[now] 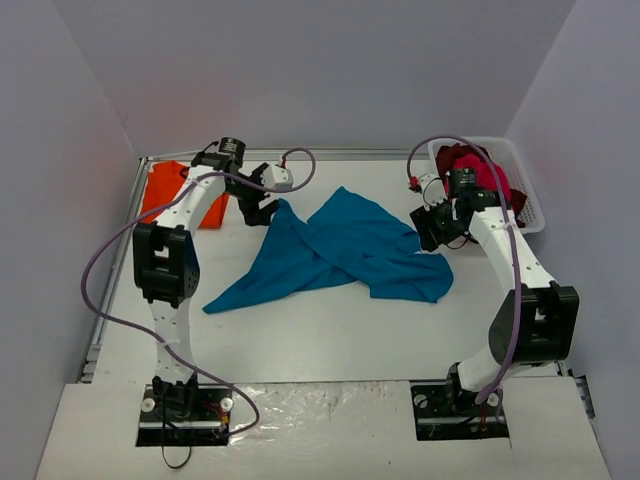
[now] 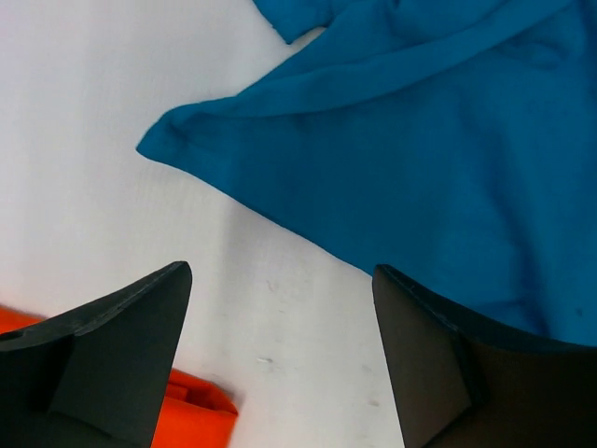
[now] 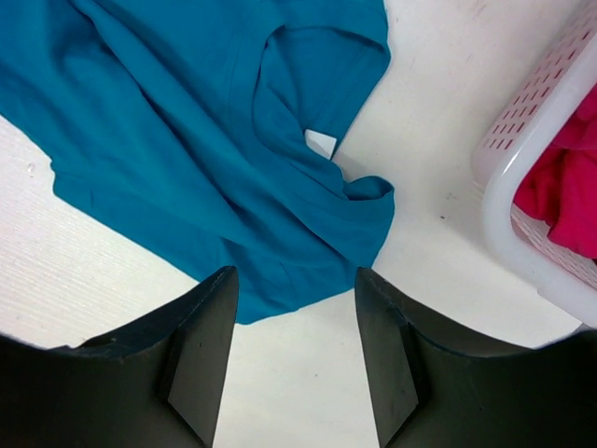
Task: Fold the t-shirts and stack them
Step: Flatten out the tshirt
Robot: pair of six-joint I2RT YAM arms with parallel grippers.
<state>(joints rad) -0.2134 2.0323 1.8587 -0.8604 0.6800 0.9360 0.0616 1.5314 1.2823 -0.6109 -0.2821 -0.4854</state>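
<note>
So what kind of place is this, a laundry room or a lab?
Probably a robot lab test cell: a white table boxed in by blank walls, left arm and right arm bolted at its near edge, a teal shirt between them.

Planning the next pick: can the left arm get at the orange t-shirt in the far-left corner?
Probably yes. The orange t-shirt lies uncovered near the open, empty left tool, with only bare table between them. The teal-blue t-shirt is on the tool's other side.
</note>
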